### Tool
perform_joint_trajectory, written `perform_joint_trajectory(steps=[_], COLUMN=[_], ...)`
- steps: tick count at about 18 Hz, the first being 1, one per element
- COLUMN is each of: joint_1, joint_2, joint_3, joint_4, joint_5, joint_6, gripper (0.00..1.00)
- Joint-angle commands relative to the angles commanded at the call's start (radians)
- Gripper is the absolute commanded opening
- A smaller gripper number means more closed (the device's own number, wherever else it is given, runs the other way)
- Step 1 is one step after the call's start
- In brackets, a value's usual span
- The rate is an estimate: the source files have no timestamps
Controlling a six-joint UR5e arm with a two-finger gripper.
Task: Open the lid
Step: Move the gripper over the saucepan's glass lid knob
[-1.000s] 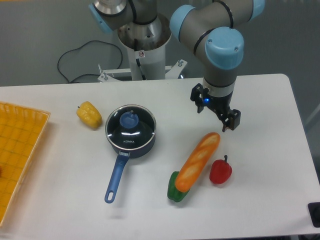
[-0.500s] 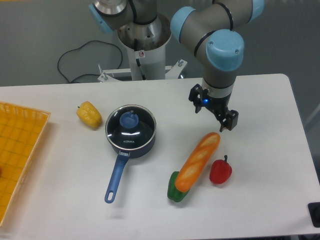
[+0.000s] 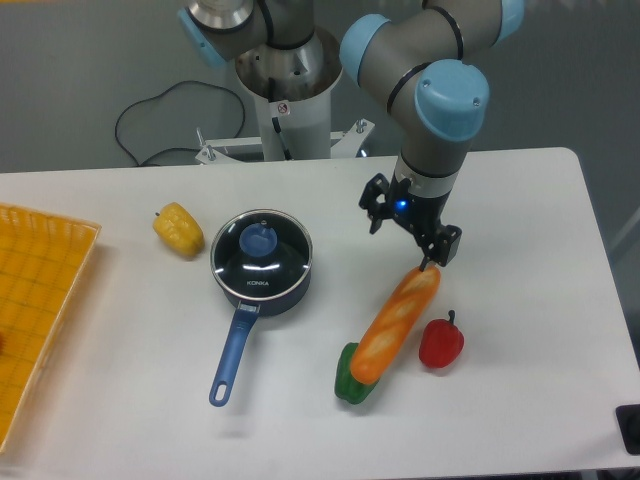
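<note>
The round clear glass lid (image 3: 261, 258) with a blue centre knob and white "KONKA" lettering sits closed on the dark blue saucepan (image 3: 240, 330), left of the table's middle. The pan's long handle points toward the front. My gripper (image 3: 407, 232) hangs above the table well to the right of the lid, just above the upper end of the bread loaf. Its fingers are spread apart and hold nothing.
A bread loaf (image 3: 396, 322) lies diagonally right of the pan, over a green pepper (image 3: 348, 384). A red pepper (image 3: 441, 343) stands beside it. A yellow pepper (image 3: 178, 229) sits left of the pan. An orange tray (image 3: 35, 290) lies at the left edge.
My gripper has moved left by a small amount, toward the saucepan, and stays open. The lid and the other objects have not moved.
</note>
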Motion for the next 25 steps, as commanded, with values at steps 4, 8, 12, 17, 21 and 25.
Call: perform_joint_trajectory(steps=[4, 8, 12, 17, 21, 25], joint_1=[-0.032, -0.074, -0.144, -0.187, -0.228, -0.268], joint_2=[0.005, 0.038, 0.038, 0.041, 0.06, 0.063], joint_3=[0.006, 0.006, -0.003, -0.005, -0.049, -0.089], joint_4=[-0.02, -0.044, -0.041, -0.04, -0.029, -0.026], joint_5=[0.107, 0.14, 0.242, 0.253, 0.249, 0.245], joint_6=[0.003, -0.034, -0.052, -0.101, -0.221, -0.285], gripper=[1.0, 1.0, 1.0, 1.0, 1.0, 1.0])
